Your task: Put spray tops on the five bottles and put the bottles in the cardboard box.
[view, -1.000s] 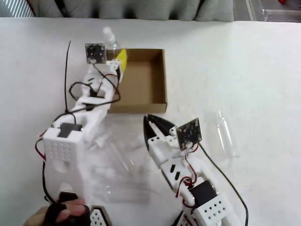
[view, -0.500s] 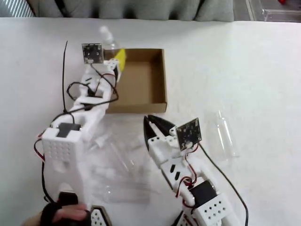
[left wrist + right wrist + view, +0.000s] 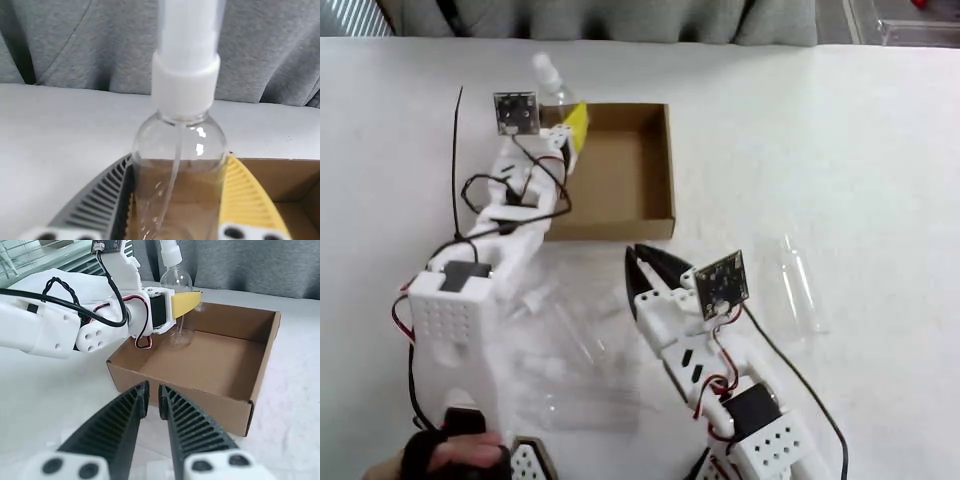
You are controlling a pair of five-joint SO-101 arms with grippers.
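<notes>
Clamped on a clear bottle (image 3: pixel 175 150), our left gripper (image 3: pixel 568 128) has its grey and yellow jaws pressed against the bottle's two sides, just below the shoulder. We judge the grip is that low so the white spray top (image 3: pixel 185 85) stays free and the bottle hangs upright. The top is already seated on the neck, with its dip tube running down inside. The bottle is at the far left corner of the cardboard box (image 3: pixel 670 170), its base inside the walls and low over the floor. We cannot tell whether it touches. That corner makes sense to us, since it leaves the rest of the box floor open for the others.

Our right gripper (image 3: pixel 153 390) sits just near of the box's near wall, jaws all but closed with only a slim gap and nothing between them. It is out of the way. Another clear bottle (image 3: pixel 800 285) lies on its side on the table (image 3: pixel 880 150), right of that arm and without a top.
</notes>
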